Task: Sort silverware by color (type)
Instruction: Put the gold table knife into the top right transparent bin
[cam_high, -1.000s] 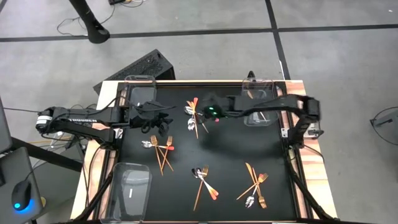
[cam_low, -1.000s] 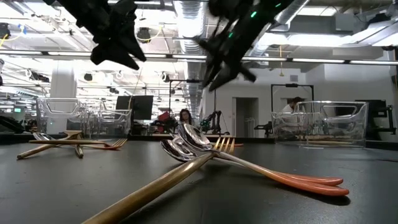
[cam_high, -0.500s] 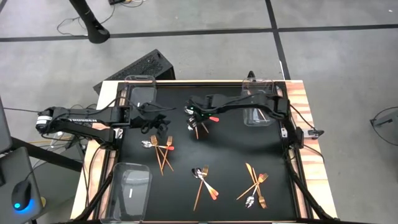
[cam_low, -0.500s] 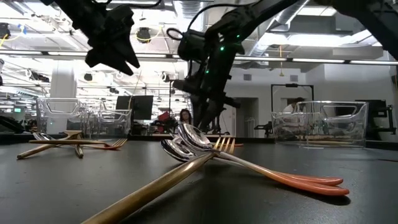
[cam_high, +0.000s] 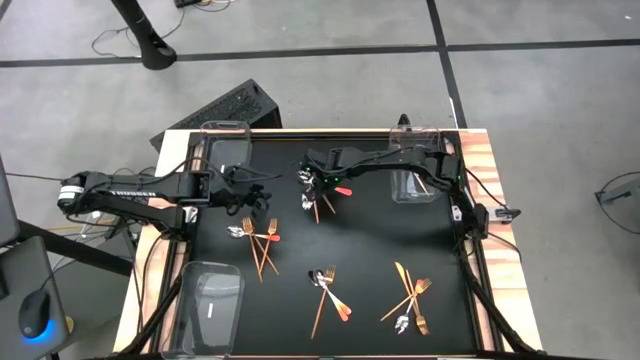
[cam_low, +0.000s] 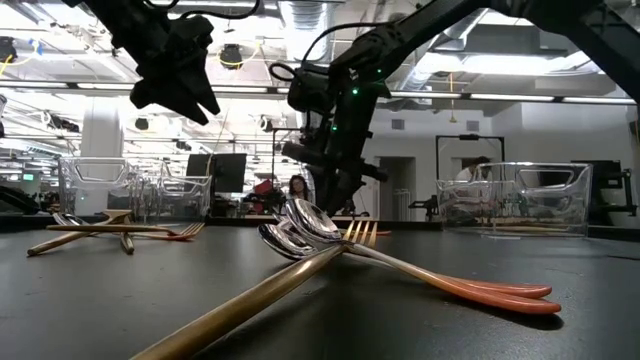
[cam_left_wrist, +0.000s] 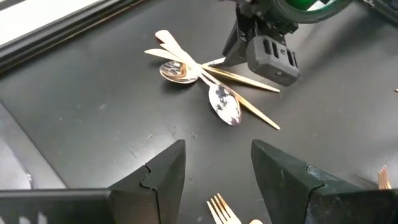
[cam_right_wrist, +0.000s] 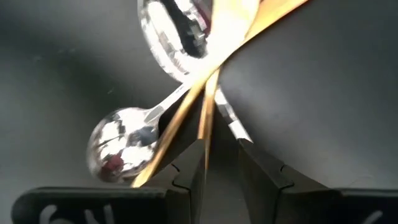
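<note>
The far pile of silverware (cam_high: 314, 192) holds silver spoons and gold pieces crossed on the black mat. My right gripper (cam_high: 320, 183) reaches in from the right and sits low over it. In its wrist view the gripper (cam_right_wrist: 221, 149) is open by a narrow gap, with a slim gold handle (cam_right_wrist: 204, 127) running down between the fingers. Whether a finger touches that handle, I cannot tell. My left gripper (cam_high: 262, 196) hovers open left of that pile, and its wrist view (cam_left_wrist: 217, 171) looks at the pile's spoons (cam_left_wrist: 225, 103).
Other silverware piles lie at the left middle (cam_high: 259, 240), near centre (cam_high: 328, 290) and near right (cam_high: 410, 300). Clear bins stand at the far left (cam_high: 225, 142), far right (cam_high: 413, 175) and near left (cam_high: 211, 300). Bare mat lies at the centre.
My right gripper has come down onto the far pile. The silverware has not moved.
</note>
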